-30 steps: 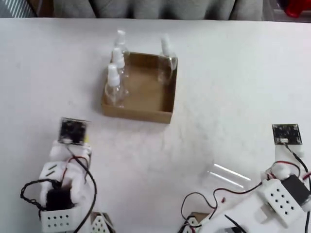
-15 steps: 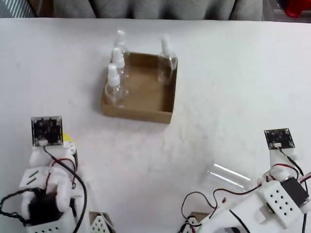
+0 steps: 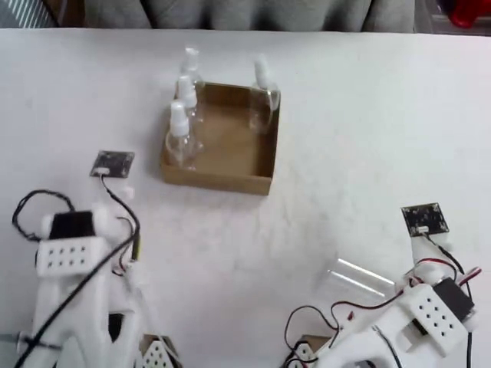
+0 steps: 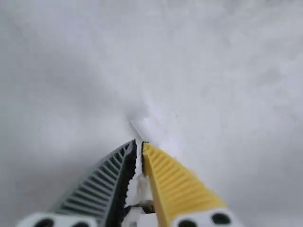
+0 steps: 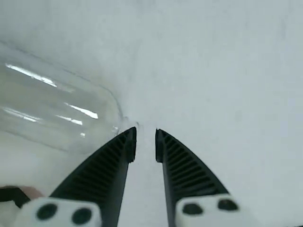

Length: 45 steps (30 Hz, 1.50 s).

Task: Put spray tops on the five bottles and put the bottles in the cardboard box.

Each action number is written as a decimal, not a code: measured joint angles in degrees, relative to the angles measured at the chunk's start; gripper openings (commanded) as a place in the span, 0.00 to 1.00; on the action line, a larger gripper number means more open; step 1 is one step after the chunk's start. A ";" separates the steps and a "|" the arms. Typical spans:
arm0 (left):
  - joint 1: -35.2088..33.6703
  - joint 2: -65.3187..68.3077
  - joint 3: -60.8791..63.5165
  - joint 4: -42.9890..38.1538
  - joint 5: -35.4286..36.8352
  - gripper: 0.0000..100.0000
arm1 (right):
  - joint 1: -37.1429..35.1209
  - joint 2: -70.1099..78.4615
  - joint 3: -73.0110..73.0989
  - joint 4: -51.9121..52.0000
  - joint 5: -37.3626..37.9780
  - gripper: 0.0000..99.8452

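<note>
Change, left arm: my left arm (image 3: 69, 253) has swung out from the near-left corner, and its wrist now sits farther up the worktop (image 3: 368, 115), closer to the cardboard box (image 3: 219, 182).
Change, right arm: my right arm (image 3: 433, 314) has eased left in small steps toward the fifth bottle (image 3: 357, 277).
Left jaws: my left jaws (image 4: 139, 143) are pressed together on a thin white piece. I judge it to be the last spray top (image 4: 139, 184), though blur prevents certainty.
Right jaws: my right jaws (image 5: 146, 132) stand a narrow gap apart and hold nothing. The fifth bottle (image 5: 52, 109) lies just beside one finger, not between them.
Task items: four bottles (image 3: 179, 134) with tops on stand in the box, three along its left wall and one at the far right corner. The fifth lies on its side, uncapped, on the near right of the worktop, well apart from the box.
Meaning for task: four of five appear done. Both arms are converging on the last capping, so I judge the next step to be grasping and standing up that bottle.
Edges: the far edge of the worktop runs well behind the box. The near wall of the box faces both arms.
Open room: bare worktop lies between the box and the lying bottle. The right half of the box floor is open for the last bottle.
Risk: the round bottle may roll if nudged by a finger.
</note>
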State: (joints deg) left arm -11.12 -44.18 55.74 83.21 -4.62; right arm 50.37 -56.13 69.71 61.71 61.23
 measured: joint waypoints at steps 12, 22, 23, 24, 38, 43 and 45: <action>0.35 7.56 2.90 -5.71 6.15 0.27 | -0.97 0.00 2.64 -4.66 0.00 0.03; 0.35 8.09 15.56 -22.15 6.24 0.23 | -0.97 -0.26 2.64 -4.66 0.00 0.03; 0.35 8.09 15.65 -22.77 6.33 0.20 | -0.97 -0.26 2.64 -4.66 0.00 0.03; 0.35 8.09 15.82 -22.68 6.24 0.15 | -0.97 -0.26 2.64 -4.66 0.00 0.03; 0.35 8.09 15.74 -23.12 6.33 0.02 | -0.97 -0.35 2.64 -4.66 0.00 0.03; 0.35 8.09 8.44 -23.12 6.42 0.02 | -0.97 -0.26 -3.52 1.58 -4.04 0.03; 1.32 8.09 5.45 -23.12 6.42 0.02 | -0.97 0.26 -7.91 6.51 -6.33 0.03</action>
State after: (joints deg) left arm -9.80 -36.09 61.19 60.09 1.80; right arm 49.41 -55.87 61.80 68.22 54.90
